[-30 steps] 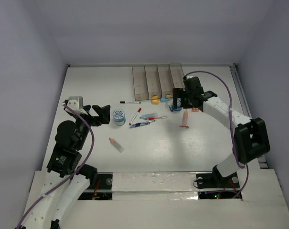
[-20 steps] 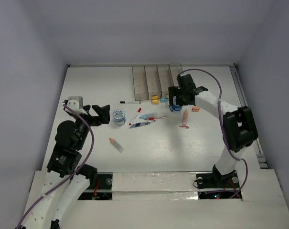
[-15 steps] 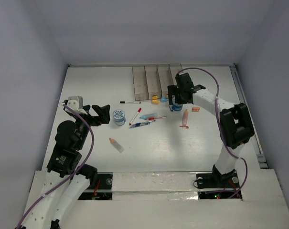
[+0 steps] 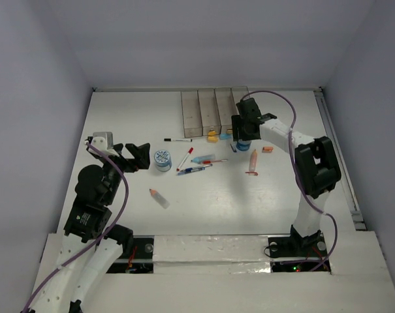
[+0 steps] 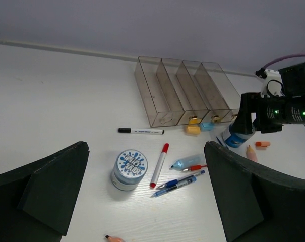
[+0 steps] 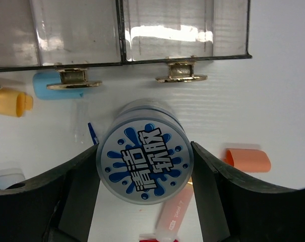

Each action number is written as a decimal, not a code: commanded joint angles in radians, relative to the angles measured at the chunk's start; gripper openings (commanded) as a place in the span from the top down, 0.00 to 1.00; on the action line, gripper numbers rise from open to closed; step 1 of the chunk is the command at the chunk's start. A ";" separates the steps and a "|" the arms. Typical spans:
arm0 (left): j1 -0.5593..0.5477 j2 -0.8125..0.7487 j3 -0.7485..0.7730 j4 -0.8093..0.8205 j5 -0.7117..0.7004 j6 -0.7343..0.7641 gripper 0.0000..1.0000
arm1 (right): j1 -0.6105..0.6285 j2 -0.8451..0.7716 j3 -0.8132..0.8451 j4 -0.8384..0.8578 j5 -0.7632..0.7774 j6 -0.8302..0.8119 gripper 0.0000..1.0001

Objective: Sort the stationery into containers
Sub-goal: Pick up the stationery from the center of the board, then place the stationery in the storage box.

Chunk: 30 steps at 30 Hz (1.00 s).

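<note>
Roll, round, blue-white with a printed top (image 6: 144, 162): upright on the white table (image 4: 204, 215), between the black fingers (image 6: 74, 194) of the right gripper (image 4: 241, 135). Both fingers appear to reach its sides. They clamp it.

Just ahead of those fingertips are the near ends of the four joined translucent grey-brown bins (image 4: 191, 114). A small blue cap (image 6: 49, 83) and a yellow-orange cap (image 6: 8, 101) lie just before those ends, off to one side of the gripper. Behind the roll is a pink stubby stick (image 6: 175, 212), and near that a short orange cap (image 6: 248, 159).

Left gripper (image 4: 133, 155): jaws wide apart, holding nothing. Ahead of it lie a second blue-white roll (image 5: 130, 169), a red-capped pen (image 5: 159, 165), a black-tipped marker (image 5: 140, 131) and blue pens (image 5: 180, 184).
</note>
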 commanded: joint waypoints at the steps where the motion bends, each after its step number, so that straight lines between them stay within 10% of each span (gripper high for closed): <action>1: -0.004 -0.008 0.027 0.033 -0.005 -0.001 0.01 | 0.007 -0.117 0.039 0.000 0.057 -0.007 0.66; 7: -0.004 0.004 0.022 0.031 -0.035 -0.010 0.01 | 0.007 -0.181 0.137 0.055 0.053 -0.066 0.67; 22: 0.015 0.097 0.014 0.013 -0.103 -0.050 0.01 | -0.059 0.268 0.803 0.076 0.082 -0.161 0.67; 30: 0.050 0.194 0.028 -0.019 -0.080 -0.037 0.01 | -0.120 0.398 0.897 0.104 0.048 -0.167 0.68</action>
